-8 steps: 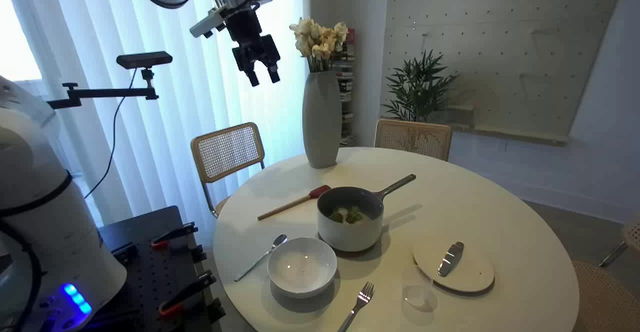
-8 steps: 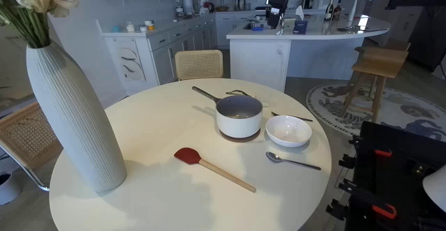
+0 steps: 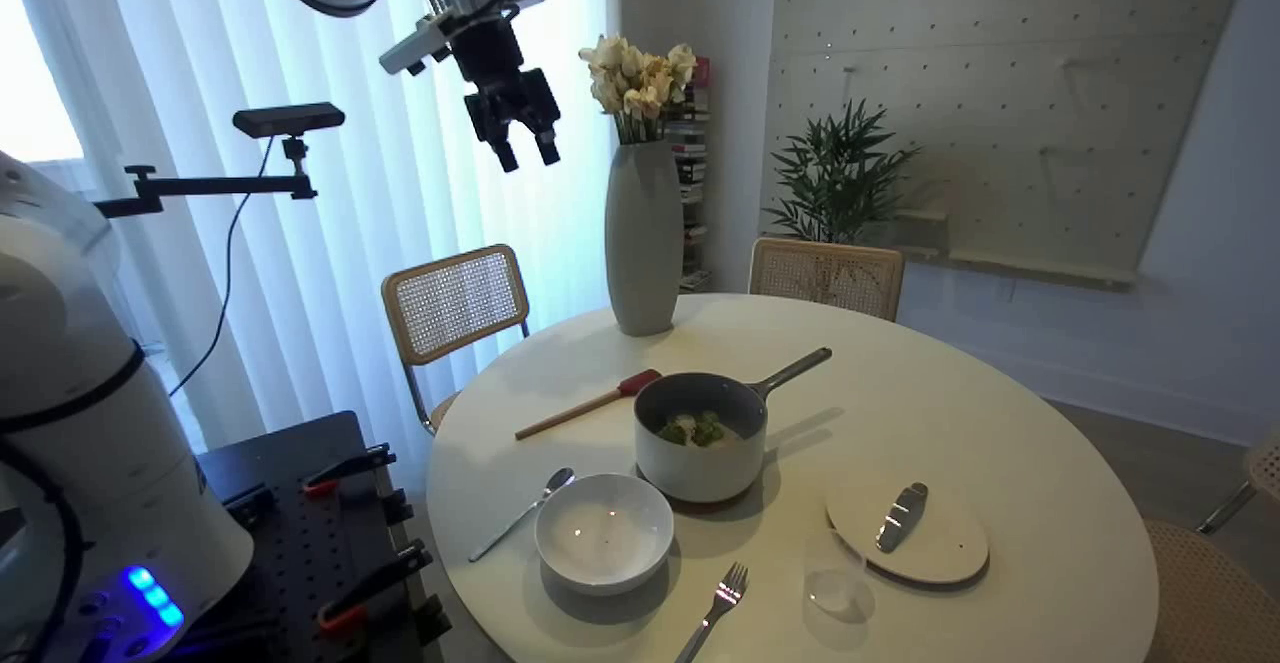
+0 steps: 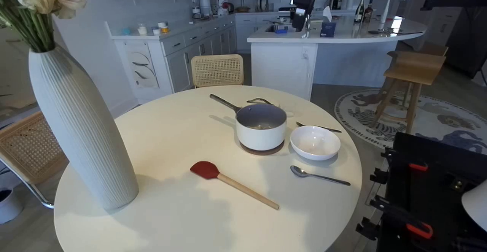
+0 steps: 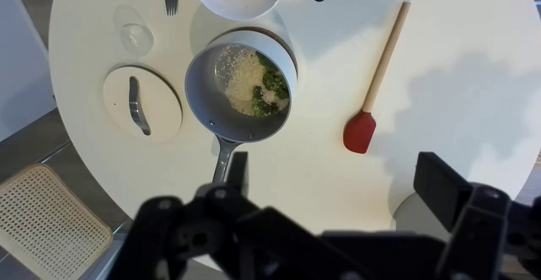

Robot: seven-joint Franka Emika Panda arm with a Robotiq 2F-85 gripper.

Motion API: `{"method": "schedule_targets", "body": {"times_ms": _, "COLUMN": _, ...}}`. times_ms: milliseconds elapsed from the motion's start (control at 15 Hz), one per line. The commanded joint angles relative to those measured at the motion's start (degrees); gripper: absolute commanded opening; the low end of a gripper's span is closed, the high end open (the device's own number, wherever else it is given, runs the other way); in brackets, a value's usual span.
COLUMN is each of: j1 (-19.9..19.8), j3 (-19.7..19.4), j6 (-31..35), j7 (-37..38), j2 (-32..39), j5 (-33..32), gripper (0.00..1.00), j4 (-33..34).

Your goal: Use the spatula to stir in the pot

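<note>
Spread wide and gripping nothing, the hand (image 5: 334, 167) is hanging high above the surface (image 4: 167, 138). The spatula (image 5: 379, 77) is lying flat there, apart from the pot (image 4: 261, 140), its red head (image 5: 359, 132) being the end nearer the vase (image 3: 645, 243). Stirring is not yet happening; picking up the tool is, I judge, the current step. In the wrist view the wooden handle (image 5: 387, 56) is running nearly crosswise to the line between the fingertips (image 5: 437, 180), so a square pinch is probably needing only a slight wrist turn. A straight descent is looking best, both fingers straddling the wood well behind the head and squeezing firmly, as so slim a shaft is likely to be rolling or twisting. Holding toward the tail end is leaving more length for reaching the pale grains (image 5: 241, 76) and green pieces (image 5: 272, 83); lifting high is keeping the head off the pot's rim.
</note>
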Motion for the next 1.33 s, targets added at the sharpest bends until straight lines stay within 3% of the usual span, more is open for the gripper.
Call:
{"method": "schedule_targets", "body": {"times_ms": 0, "j1": 0.96, "j3": -0.82, "j6": -0.16, "j7": 0.42, "j2": 0.09, "j5": -0.52, "gripper": 1.0, "j4": 0.1}}
{"method": "schedule_targets", "body": {"times_ms": 533, "j1": 1.09, "j3": -0.42, "j6": -0.27, "j7": 0.72, "j2": 0.15, "j5": -0.65, "gripper": 1.0, "j4": 0.05}}
{"method": "schedule_targets", "body": {"times_ms": 1267, "j1": 9.5, "j3": 1.4, "j6": 1.49, "j7": 0.73, "j2": 0.35, "j5": 5.32, "gripper": 1.0, "j4": -8.94}}
